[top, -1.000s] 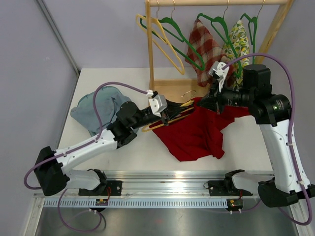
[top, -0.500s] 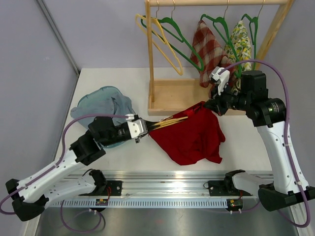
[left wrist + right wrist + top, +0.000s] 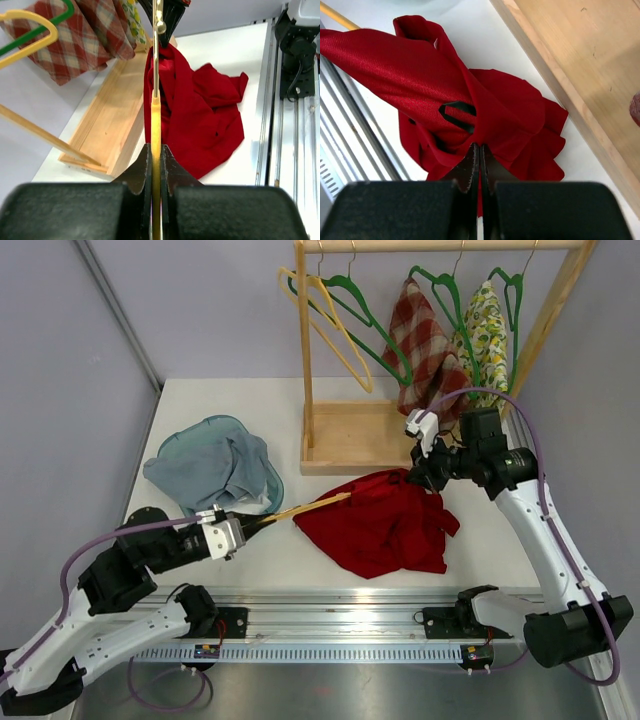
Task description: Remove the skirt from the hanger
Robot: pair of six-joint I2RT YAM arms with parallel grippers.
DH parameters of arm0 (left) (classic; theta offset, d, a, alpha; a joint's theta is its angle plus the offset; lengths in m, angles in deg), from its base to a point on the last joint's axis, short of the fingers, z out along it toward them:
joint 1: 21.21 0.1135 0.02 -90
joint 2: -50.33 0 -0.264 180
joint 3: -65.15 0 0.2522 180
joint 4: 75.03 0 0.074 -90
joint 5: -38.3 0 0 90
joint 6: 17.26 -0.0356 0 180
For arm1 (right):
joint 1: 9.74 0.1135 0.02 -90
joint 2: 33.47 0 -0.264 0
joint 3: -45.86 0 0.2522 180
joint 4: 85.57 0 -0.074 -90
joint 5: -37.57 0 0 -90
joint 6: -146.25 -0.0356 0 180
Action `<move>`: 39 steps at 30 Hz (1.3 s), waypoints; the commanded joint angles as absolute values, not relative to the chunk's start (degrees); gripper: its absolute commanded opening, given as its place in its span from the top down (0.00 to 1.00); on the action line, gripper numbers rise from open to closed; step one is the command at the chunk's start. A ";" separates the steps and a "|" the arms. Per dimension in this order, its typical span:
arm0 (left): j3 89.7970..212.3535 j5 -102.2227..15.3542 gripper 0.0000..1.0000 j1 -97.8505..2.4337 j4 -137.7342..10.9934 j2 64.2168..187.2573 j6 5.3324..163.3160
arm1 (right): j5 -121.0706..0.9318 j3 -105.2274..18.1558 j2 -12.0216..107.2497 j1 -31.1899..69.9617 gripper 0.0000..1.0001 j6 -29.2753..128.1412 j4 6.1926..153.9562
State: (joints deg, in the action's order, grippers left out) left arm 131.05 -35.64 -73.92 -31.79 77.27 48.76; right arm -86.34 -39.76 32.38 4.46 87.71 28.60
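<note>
The crumpled red satin skirt [image 3: 385, 525] lies on the white bench [image 3: 200, 400] right of the frame's centre, its upper edge pinched tight in the closed right pincer [image 3: 418, 478]. At lower left the left pincer [image 3: 245, 528] clamps the slim yellow wooden hanger [image 3: 305, 507], whose far end reaches the skirt's left edge.

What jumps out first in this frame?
The red skirt lies heaped at the table's middle, pinched at its upper right edge by the right gripper. From the left, the left gripper clamps a yellow hanger whose far end reaches the skirt's edge. Behind them stands a wooden rack with a plaid cloth hanging on it.
</note>
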 commanded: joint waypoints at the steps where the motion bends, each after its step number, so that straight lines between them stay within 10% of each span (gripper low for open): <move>1: 133.13 -38.85 1.00 -74.21 -29.91 76.52 48.58 | -85.75 -38.04 32.80 4.06 1.00 91.05 34.61; 14: 136.74 -51.34 1.00 -74.21 -17.93 81.88 51.65 | -102.43 -47.27 30.87 -7.90 1.00 90.26 30.84; 30: 136.05 -37.12 1.00 -74.12 -31.98 73.26 53.32 | -101.47 -39.25 28.16 -8.86 0.99 97.89 19.92; 39: 133.40 -30.78 1.00 -74.21 -40.52 82.40 52.44 | -95.83 -38.66 30.36 -8.77 0.29 101.66 19.50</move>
